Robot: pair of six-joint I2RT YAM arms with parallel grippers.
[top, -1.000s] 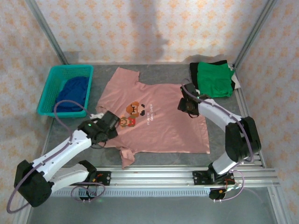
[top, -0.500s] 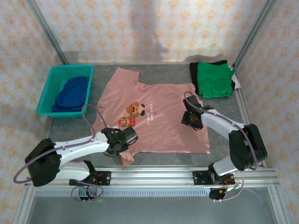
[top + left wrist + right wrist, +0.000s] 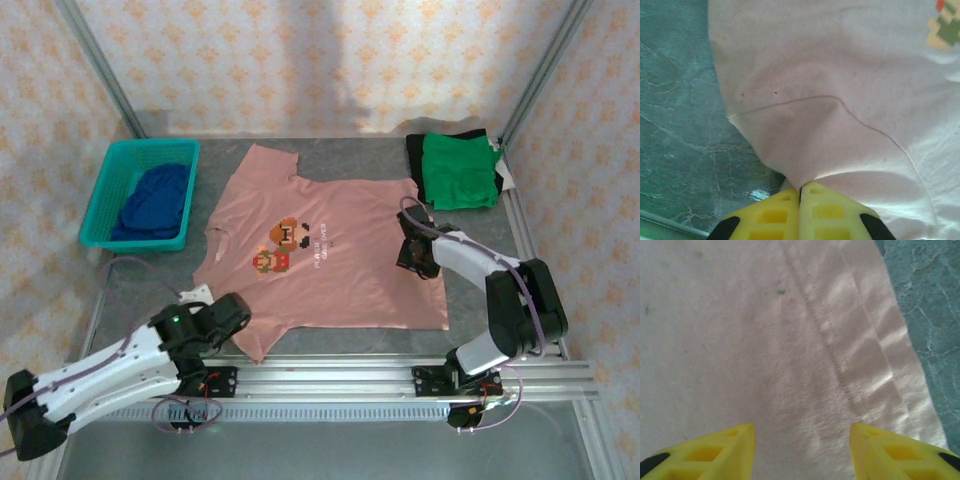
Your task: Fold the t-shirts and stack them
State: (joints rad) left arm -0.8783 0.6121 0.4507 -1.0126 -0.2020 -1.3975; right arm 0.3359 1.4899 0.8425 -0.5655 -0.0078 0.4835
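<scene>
1. The pink t-shirt [image 3: 350,285] lies spread flat in the middle of the desk [image 3: 370,155], front side up, with its chest graphic [image 3: 285,245] showing and its neck toward the left arm's side.
2. The left claw [image 3: 800,189] sits at the near left corner of this shirt. Its 2 yellow fingers [image 3: 775,220] are pressed together, and a fold of pink cloth is pinched between their tips.
3. From that pinch the fabric rises in a small ridge, and a curved seam crosses it just beyond. Bare grey desk shows to the left of the cloth.
4. The right claw [image 3: 802,432] hangs low over the right-hand edge of the pink t-shirt. Its fingers [image 3: 715,447] are spread wide with nothing between them, and the stitched hem runs across the cloth under the gap.
5. The green t-shirt [image 3: 458,172] lies folded at the far right corner of the desk, well apart from both claws.
6. The dark blue t-shirt [image 3: 155,200] is bunched inside the teal basket [image 3: 97,195], which stands at the far left of the desk, beside the pink shirt but apart from it.
</scene>
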